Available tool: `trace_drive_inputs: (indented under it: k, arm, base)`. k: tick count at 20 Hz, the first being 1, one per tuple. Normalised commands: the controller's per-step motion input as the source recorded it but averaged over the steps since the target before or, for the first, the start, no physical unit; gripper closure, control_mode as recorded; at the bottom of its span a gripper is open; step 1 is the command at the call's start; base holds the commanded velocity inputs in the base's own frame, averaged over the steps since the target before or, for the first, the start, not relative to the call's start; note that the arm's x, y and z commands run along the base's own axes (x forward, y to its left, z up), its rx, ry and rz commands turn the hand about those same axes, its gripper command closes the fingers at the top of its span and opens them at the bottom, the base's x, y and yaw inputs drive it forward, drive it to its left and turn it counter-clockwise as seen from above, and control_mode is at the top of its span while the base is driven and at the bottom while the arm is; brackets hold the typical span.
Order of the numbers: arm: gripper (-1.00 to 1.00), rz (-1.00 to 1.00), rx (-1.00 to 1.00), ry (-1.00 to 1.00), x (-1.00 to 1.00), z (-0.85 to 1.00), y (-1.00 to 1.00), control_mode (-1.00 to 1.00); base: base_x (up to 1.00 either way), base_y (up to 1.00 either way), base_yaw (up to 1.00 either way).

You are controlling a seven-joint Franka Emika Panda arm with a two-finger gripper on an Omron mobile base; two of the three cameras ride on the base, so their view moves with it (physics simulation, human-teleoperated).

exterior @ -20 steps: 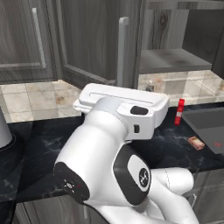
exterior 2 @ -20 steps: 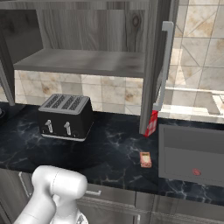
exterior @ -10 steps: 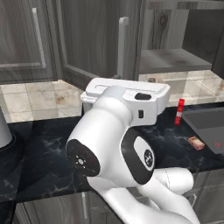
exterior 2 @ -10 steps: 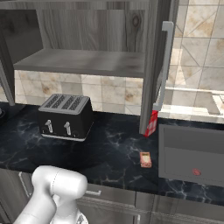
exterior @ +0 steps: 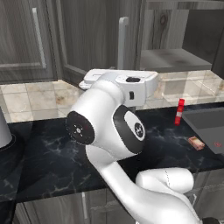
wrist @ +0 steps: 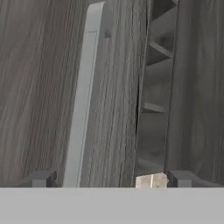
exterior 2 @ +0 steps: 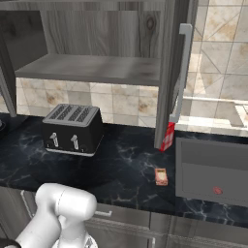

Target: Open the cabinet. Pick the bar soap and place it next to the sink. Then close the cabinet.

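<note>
The cabinet (exterior 2: 97,43) is seen open across the top of the right base view, its pale shelf (exterior 2: 92,68) bare and its right door (exterior 2: 170,72) swung outward at upper right. In the hand view the gripper (wrist: 111,179) is spread to its widest, both finger tips at the bottom edge, and nothing is held between them; a long silver bar handle (wrist: 83,96) on a wood-grain door panel is framed just left of centre. The bar soap (exterior 2: 161,176) lies on the black marbled countertop (exterior 2: 121,169) at lower centre-right of the right base view, just beside the left rim of the sink (exterior 2: 213,169). A red-and-white bottle (exterior 2: 167,136) stands behind the soap, at the foot of the open door. A black toaster (exterior 2: 72,130) sits at centre left. In the left base view the soap (exterior: 196,143) appears at the right edge.
</note>
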Motion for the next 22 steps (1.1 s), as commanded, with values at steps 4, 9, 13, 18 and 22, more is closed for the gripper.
trace_drive_inputs:
  k: [4, 9, 13, 18, 22]
  arm:
    - [-1.00, -0.03, 0.00, 0.00, 0.45, 0.00, 0.00, -1.00]
    - [-1.00, -0.04, 0.00, 0.00, 0.34, 0.00, 0.00, -1.00]
    - [-1.00, -0.06, 0.00, 0.00, 0.29, 0.00, 0.00, -1.00]
    - [-1.00, -0.06, 0.00, 0.00, 0.34, 0.00, -0.01, -1.00]
    - [-1.00, -0.06, 0.00, 0.00, 0.43, 0.00, -0.06, -1.00]
  base:
    - [0.00, 0.00, 0.00]
    - [0.00, 0.00, 0.00]
    - [0.00, 0.00, 0.00]
    - [0.00, 0.00, 0.00]
    - [0.00, 0.00, 0.00]
